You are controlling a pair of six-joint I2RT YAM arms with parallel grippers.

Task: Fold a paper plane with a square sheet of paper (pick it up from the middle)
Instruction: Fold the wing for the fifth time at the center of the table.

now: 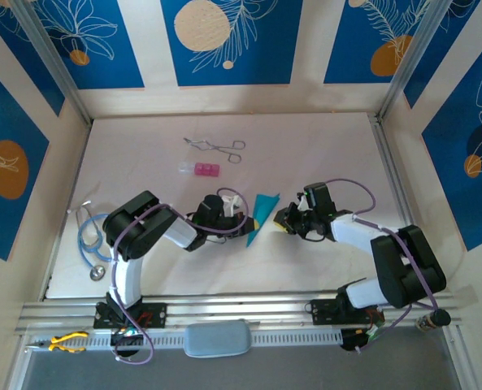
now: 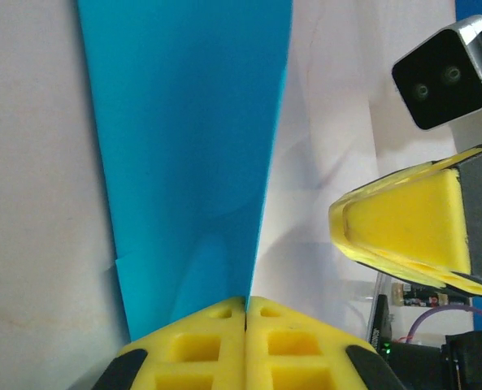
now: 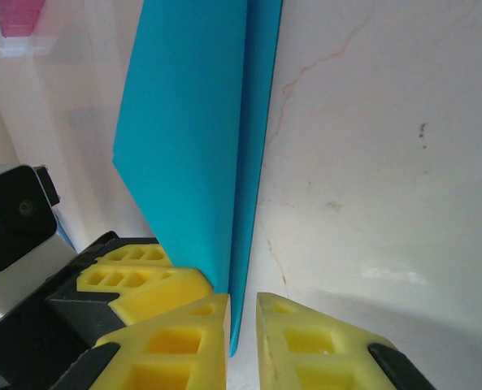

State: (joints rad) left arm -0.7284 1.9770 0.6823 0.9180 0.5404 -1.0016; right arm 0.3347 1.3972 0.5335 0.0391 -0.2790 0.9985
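The square sheet of paper is folded into a narrow cyan-blue wedge, the paper plane (image 1: 262, 213), lying mid-table with its point toward the arms. My left gripper (image 1: 245, 225) comes at it from the left. In the left wrist view the left gripper (image 2: 246, 302) is shut on the plane's (image 2: 192, 122) long edge. My right gripper (image 1: 280, 221) is at the plane's right side. In the right wrist view the right gripper (image 3: 242, 302) stands a narrow gap apart just short of the plane (image 3: 196, 130), and the paper touches neither finger.
Metal forceps (image 1: 216, 147) and a small pink block (image 1: 205, 170) lie toward the back of the table. A stethoscope (image 1: 90, 236) lies at the left edge. Yellow-handled pliers (image 1: 66, 342) rest on the front rail. The two grippers are a finger's width apart.
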